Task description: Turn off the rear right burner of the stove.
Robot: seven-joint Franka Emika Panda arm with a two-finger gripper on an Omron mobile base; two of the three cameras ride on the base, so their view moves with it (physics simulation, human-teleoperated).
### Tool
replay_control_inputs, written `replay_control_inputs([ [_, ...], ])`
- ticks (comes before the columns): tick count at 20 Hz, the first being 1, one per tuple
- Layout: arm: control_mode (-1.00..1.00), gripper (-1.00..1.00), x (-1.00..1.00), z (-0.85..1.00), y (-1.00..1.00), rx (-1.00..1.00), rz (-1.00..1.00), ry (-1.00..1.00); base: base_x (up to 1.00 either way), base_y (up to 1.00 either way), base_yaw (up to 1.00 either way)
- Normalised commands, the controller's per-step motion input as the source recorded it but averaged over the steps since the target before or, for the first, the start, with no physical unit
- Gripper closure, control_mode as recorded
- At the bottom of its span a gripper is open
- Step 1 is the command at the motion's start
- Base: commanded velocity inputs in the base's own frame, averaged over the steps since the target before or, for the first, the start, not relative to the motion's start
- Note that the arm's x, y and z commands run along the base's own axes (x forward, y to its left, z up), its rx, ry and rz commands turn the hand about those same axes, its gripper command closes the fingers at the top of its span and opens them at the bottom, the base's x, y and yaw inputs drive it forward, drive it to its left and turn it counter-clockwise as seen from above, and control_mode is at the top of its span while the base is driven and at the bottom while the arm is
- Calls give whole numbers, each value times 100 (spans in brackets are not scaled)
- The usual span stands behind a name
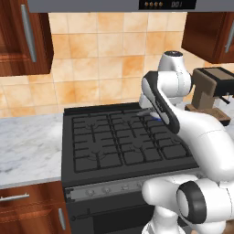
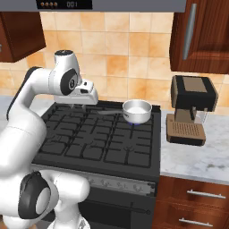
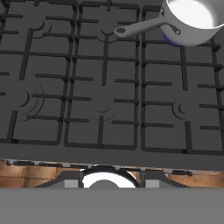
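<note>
Gripper (image 2: 87,103) hung above stove (image 2: 89,147) mid-grates, jaws apart, empty. Rear right burner (image 2: 134,122) lit blue under pan (image 2: 137,110), at stove's back right. Risks judged: wrong knob (image 2: 117,184) picked; arm knocking pan handle.

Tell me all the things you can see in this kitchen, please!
stove: one, black, six burners, between the counters
rear right burner: one, blue flame glow, under the saucepan
saucepan: one, silver, on the rear right burner, handle pointing left
knobs: a row, grey, on the stove's front strip
coffee machine: one, black and brown, on the right counter
counters: two, white marble, either side of the stove
cabinets: dark wood, above and below
wall tiles: orange-beige, behind the stove
range hood: one, grey, overhead
robot arm: one, white, over the stove
</note>
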Motion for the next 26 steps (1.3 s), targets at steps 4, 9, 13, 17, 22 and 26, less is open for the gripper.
replay_control_inputs([
  [4, -100, -100, -16, -7, 0, 0, 0, 0, 0, 0, 0],
  [9, -100, -100, -37, -19, -19, 0, 4, 0, 0, 0, 0],
  [13, -100, -100, -50, -17, -43, 0, 18, 0, 0, 0, 0],
  [17, -100, -100, -47, -17, -49, 0, 28, 0, 0, 0, 0],
  [22, -100, -100, -36, -24, -44, -2, 37, 0, 0, 0, 0],
  [26, -100, -100, -40, -29, -44, -2, 41, 0, 0, 0, 0],
])
